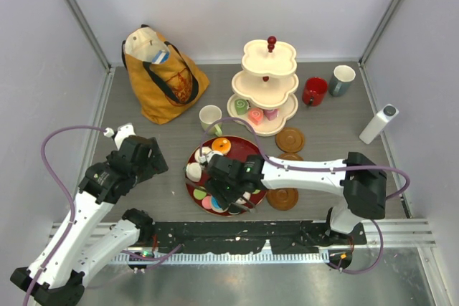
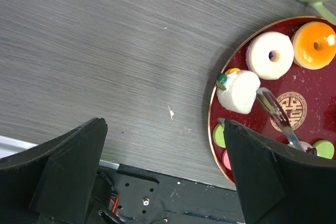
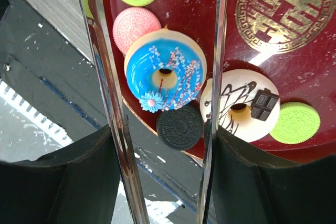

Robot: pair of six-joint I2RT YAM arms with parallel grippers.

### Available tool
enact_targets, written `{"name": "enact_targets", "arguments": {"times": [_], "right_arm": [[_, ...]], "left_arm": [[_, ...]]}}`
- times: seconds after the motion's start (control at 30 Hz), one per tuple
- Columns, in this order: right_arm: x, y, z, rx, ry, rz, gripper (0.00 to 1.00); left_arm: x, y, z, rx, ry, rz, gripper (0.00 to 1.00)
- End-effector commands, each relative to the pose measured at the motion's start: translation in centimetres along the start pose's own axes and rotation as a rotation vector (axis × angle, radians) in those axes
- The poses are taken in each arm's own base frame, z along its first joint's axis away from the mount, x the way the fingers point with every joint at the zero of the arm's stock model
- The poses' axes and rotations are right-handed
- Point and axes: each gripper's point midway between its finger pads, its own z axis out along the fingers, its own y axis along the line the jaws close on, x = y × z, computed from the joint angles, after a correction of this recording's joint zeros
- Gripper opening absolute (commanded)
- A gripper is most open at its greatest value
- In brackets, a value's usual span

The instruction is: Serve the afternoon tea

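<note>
My right gripper (image 3: 163, 145) is shut on metal tongs (image 3: 218, 51) and hovers over the near edge of the dark-red tray (image 1: 247, 150). The tongs' two arms stand apart on either side of a blue donut (image 3: 165, 72), not squeezing it. Around it lie a pink macaron (image 3: 135, 24), a black cookie (image 3: 179, 127) and a white chocolate-drizzled donut (image 3: 241, 106). My left gripper (image 2: 165, 145) is open and empty over bare table, left of the tray. White (image 2: 270, 55) and orange (image 2: 314, 44) donuts sit at the tray's far side. The red mug (image 1: 314, 91) and grey-blue mug (image 1: 343, 79) stand far right.
A three-tier cream stand (image 1: 264, 87) at the back holds a few pastries on its bottom tier. The pale green mug (image 1: 210, 117) stands just beyond the tray. A mustard tote bag (image 1: 161, 77), three brown saucers (image 1: 290, 140) and a white bottle (image 1: 378, 124) are around.
</note>
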Motion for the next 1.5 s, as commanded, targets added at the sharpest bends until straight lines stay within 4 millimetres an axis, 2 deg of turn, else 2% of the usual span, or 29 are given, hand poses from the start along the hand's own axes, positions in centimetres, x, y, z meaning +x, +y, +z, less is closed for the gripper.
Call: {"name": "enact_targets", "arguments": {"times": [0.0,0.5,0.87,1.03,1.13,1.3,1.4,1.47], "right_arm": [[-2.5,0.0,-0.7,0.046,-0.072,0.031,0.64],[-2.5,-0.5,1.1,0.105,-0.038,0.080,0.63],[-3.4,0.6,1.1,0.061,-0.080,0.122,0.47],[-3.7,0.1,-0.9,0.058,-0.142,0.130,0.40],[-3.3,-0.2,-1.8,0.052,-0.160,0.133,0.38],[-3.2,-0.2,-4.5,0.012,-0.217,0.142,0.37],[-2.9,-1.1,-6.1,0.027,-0.255,0.151,0.36],[-2.7,-2.6,-7.1,0.071,-0.278,0.183,0.36]], "left_arm": [[-0.2,-0.2,0.1,0.009,-0.005,0.005,1.00],[-0.2,-0.1,0.0,0.009,-0.007,0.005,1.00],[-0.2,-0.1,0.0,0.013,-0.010,0.003,1.00],[-0.2,-0.2,-0.1,0.015,-0.010,0.003,1.00],[-0.1,-0.2,-0.1,0.017,-0.009,0.002,1.00],[-0.1,-0.1,0.0,0.013,-0.007,0.003,1.00],[-0.1,-0.2,0.1,0.013,-0.005,0.007,1.00],[-0.1,-0.2,0.1,0.011,-0.001,0.008,1.00]]}}
